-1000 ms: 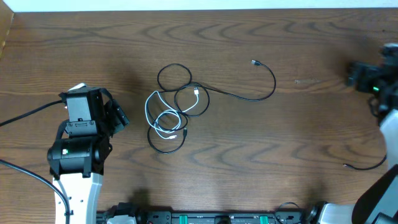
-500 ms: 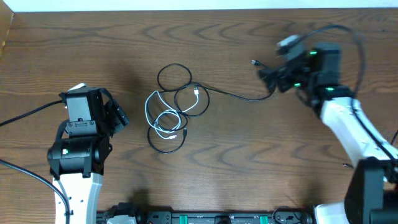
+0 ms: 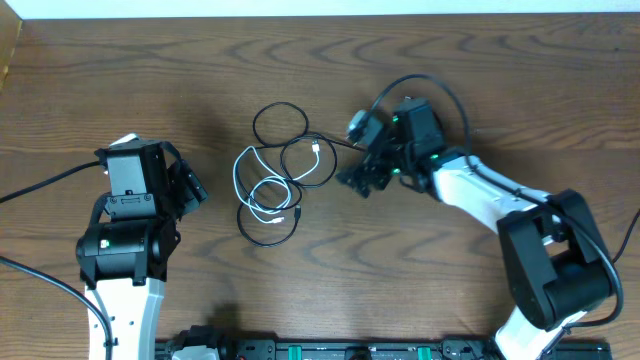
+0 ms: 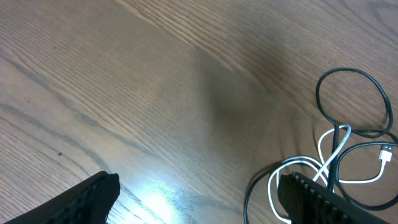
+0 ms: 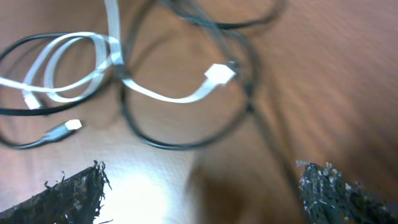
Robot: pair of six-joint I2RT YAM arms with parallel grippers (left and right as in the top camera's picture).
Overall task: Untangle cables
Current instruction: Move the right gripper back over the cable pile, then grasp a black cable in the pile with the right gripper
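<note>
Right wrist view: the right end effector (image 5: pixel 202 190) gapes wide, released, with the cables (image 5: pixel 214 73) just ahead at twelve o'clock on the bench (image 5: pixel 323 74). Overhead, they lie at its nine o'clock, farther from the released left end effector (image 3: pixel 192 188), so the right arm looks better placed.

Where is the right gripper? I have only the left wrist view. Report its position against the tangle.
Observer: The right gripper hovers just right of the cables, on the overhead view.
Operator: Give me its jaws.
Observer: Open; the right wrist view shows both fingers apart with nothing between them.
Operator: Name what its camera faces.
Observer: A black loop with the white plug inside it.
</note>
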